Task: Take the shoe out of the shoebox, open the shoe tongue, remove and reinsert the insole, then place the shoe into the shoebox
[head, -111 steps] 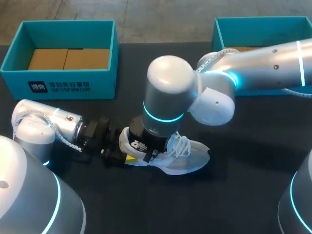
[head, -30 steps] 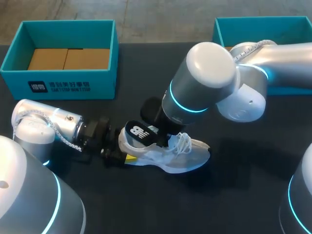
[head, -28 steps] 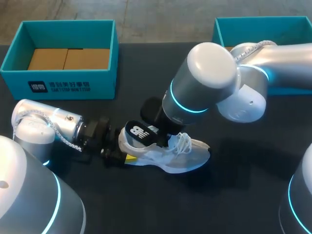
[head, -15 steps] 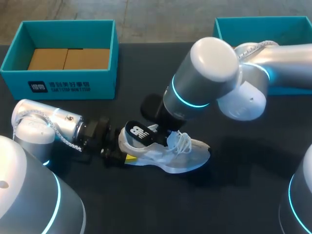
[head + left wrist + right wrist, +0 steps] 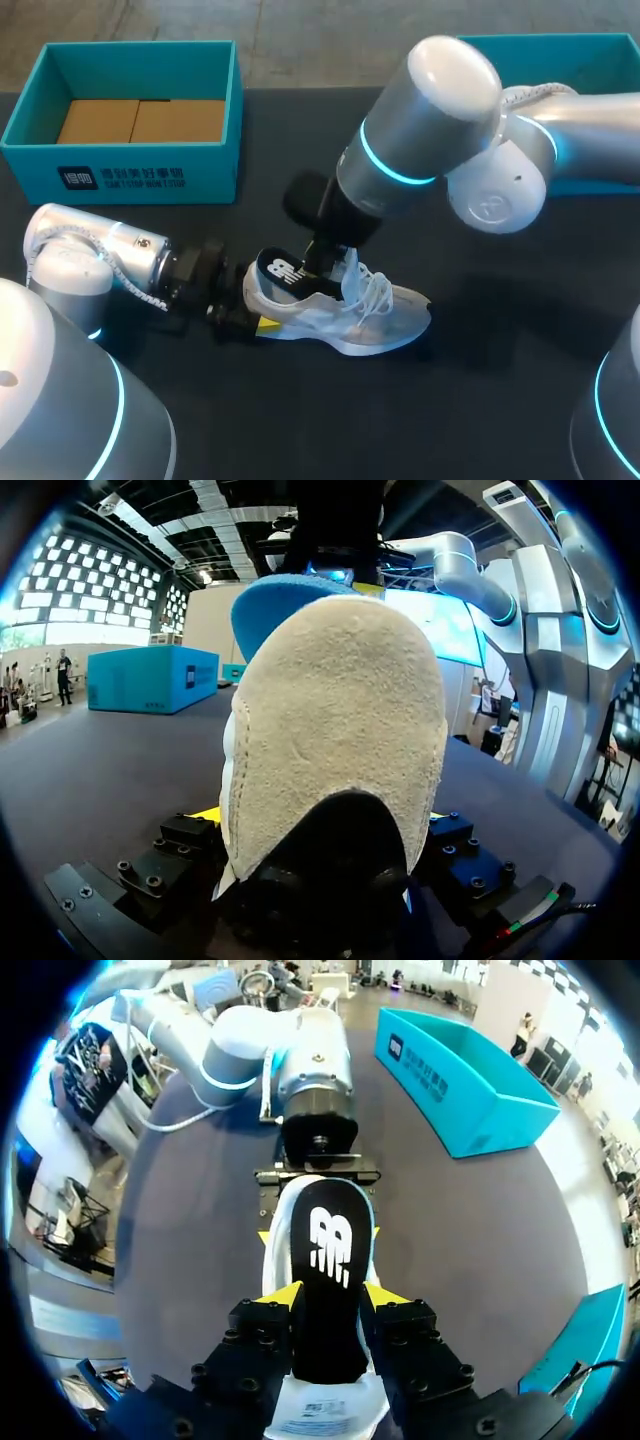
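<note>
The shoe [image 5: 345, 312] stands on its sole on the table, its heel clamped between the fingers of the left gripper [image 5: 320, 825]. Above the shoe's opening, the right gripper [image 5: 330, 1298] pinches the black insole [image 5: 322, 1245] across its width, and the insole's heel end juts out ahead of the fingers toward the left gripper. The insole looks thin, light and floppy, likely to fold if pulled by one edge, so a hold across both edges suits it. The shoe seems soft-sided and firmest at the heel, a sound place to brace it.
</note>
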{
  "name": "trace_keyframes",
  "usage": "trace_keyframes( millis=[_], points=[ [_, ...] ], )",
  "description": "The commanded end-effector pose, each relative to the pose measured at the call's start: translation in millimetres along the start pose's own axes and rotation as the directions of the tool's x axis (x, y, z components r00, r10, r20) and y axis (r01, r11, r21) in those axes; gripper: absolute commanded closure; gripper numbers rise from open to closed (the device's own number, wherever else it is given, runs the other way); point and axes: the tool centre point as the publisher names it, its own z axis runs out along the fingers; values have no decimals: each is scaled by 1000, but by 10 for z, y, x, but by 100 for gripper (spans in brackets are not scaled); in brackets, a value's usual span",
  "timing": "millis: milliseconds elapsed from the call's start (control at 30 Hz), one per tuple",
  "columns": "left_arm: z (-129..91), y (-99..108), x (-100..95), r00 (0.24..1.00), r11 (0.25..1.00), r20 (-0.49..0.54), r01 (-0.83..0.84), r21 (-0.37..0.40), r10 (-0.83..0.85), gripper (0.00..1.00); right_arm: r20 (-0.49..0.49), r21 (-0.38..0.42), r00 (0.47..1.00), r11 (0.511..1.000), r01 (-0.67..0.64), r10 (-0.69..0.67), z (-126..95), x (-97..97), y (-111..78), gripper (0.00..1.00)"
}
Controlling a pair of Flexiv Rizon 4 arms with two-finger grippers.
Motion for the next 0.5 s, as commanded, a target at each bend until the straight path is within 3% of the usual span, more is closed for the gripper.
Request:
trace_keyframes(
  millis=[33, 333, 500],
  points=[
    [-14, 37, -8, 1000, 1000, 1, 0, 0, 0, 100, -55, -17, 998, 1000, 2, -3, 25, -74, 21, 65],
    [-14, 37, -8, 1000, 1000, 1, 0, 0, 0, 100, -175, -4, 985, 1000, 7, -8, 3, -213, 168, 67],
    [-14, 37, -8, 1000, 1000, 1, 0, 0, 0, 100, -162, 82, 986, 996, -26, 39, -90, -232, 211, 71]
  ],
)
